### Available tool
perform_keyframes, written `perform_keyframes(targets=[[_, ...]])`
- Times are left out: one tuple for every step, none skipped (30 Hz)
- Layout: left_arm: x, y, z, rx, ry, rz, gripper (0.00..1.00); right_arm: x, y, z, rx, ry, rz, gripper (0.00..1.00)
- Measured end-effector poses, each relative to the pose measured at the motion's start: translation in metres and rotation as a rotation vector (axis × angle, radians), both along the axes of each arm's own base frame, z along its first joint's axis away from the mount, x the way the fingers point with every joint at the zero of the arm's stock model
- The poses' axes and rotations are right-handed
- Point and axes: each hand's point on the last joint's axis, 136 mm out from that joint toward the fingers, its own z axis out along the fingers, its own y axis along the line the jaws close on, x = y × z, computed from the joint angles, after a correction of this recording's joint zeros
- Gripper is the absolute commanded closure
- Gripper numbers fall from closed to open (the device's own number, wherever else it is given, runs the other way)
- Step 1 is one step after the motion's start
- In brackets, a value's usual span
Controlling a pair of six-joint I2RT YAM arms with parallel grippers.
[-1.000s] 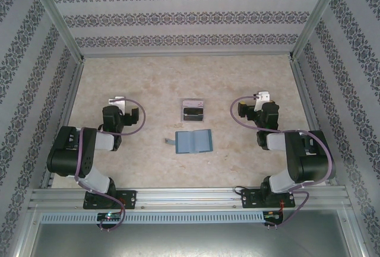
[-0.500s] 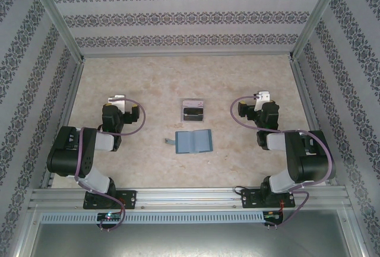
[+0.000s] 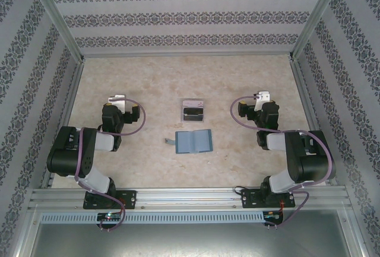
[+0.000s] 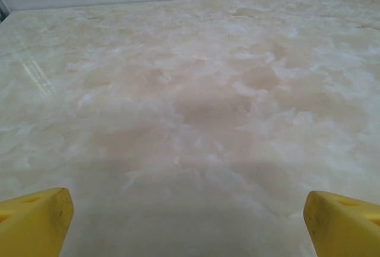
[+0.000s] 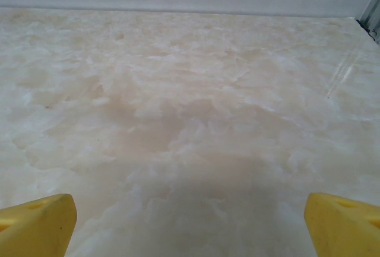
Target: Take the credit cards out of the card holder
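Left pincer (image 4: 190, 224) and right pincer (image 5: 190, 226) both stand wide open and empty just as a second ago, nothing having moved, so I judge no work is under way on the card holder (image 3: 194, 142) lying open at centre frame.

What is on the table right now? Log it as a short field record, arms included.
card holder: lies open and flat at mid-table, blue-grey inside up, tab at its left
credit cards: too small to tell whether any sit in the holder
clear box: just beyond the holder, apart from it, something dark inside
left arm: folded at the left, jaws wide open over bare table
right arm: folded at the right, jaws wide open, nothing between them
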Motion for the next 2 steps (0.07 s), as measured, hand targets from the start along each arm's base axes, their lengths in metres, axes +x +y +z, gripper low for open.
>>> perform_keyframes(targets=[[0.0,0.0,0.0,0.0,0.0,0.0,0.0,0.0,-0.0005,0.0001,-0.001,0.0,-0.002,0.02],[0.0,0.0,0.0,0.0,0.0,0.0,0.0,0.0,-0.0009,0.0,-0.001,0.0,-0.005,0.02]])
